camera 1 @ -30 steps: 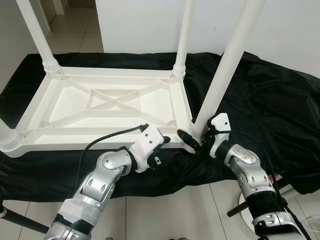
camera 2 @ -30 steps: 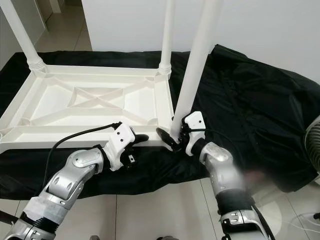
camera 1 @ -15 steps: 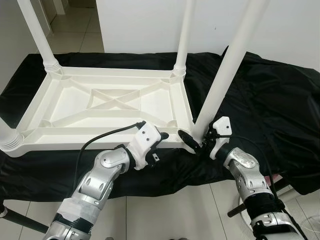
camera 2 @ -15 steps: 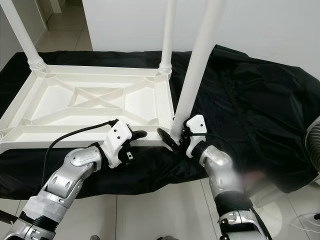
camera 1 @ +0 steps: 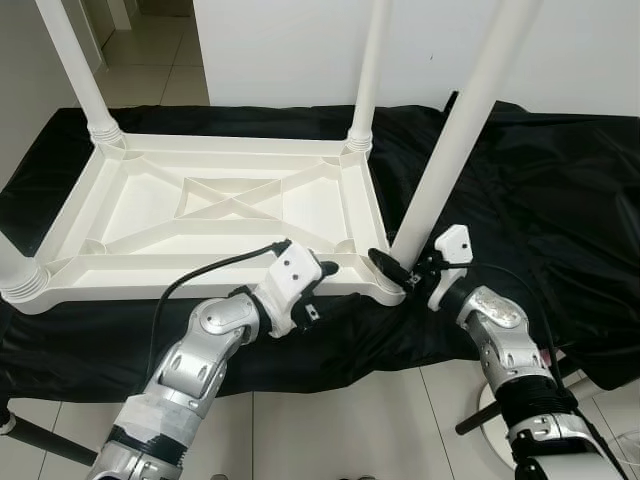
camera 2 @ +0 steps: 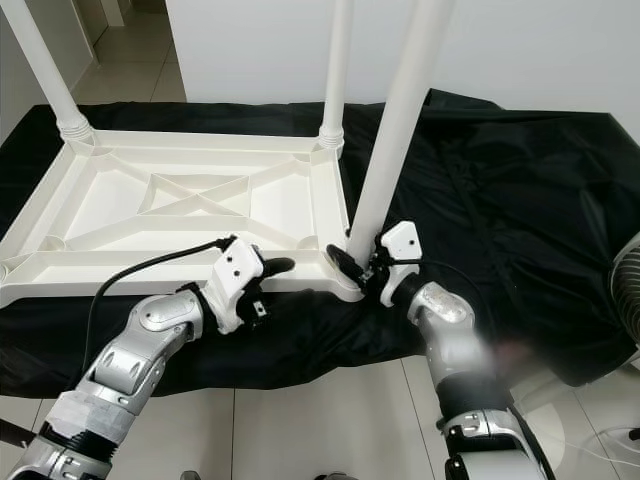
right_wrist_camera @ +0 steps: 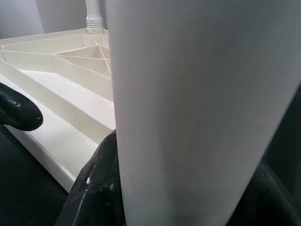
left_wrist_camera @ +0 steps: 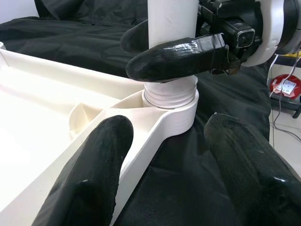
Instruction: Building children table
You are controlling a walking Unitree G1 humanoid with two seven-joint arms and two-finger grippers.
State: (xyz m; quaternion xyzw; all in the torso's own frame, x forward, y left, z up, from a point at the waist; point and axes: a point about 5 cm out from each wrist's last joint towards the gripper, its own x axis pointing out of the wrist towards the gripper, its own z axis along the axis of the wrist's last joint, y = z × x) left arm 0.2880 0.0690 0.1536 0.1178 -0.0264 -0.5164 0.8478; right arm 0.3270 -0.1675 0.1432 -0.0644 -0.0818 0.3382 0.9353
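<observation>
The white plastic children table (camera 1: 230, 215) lies upside down on a black cloth (camera 1: 560, 200), ribbed underside up, its long axis running left to right and its legs pointing upward. The right tool (camera 1: 400, 272) is clenched around the near-right leg (camera 1: 455, 140) just above its socket. The left tool (left_wrist_camera: 164, 174) is released, fingers straddling the frame's corner.

Smooth white plastic tabletop (camera 1: 230, 215) and leg (camera 1: 450, 150) on crinkled, faintly shiny black cloth (camera 1: 540, 190).
</observation>
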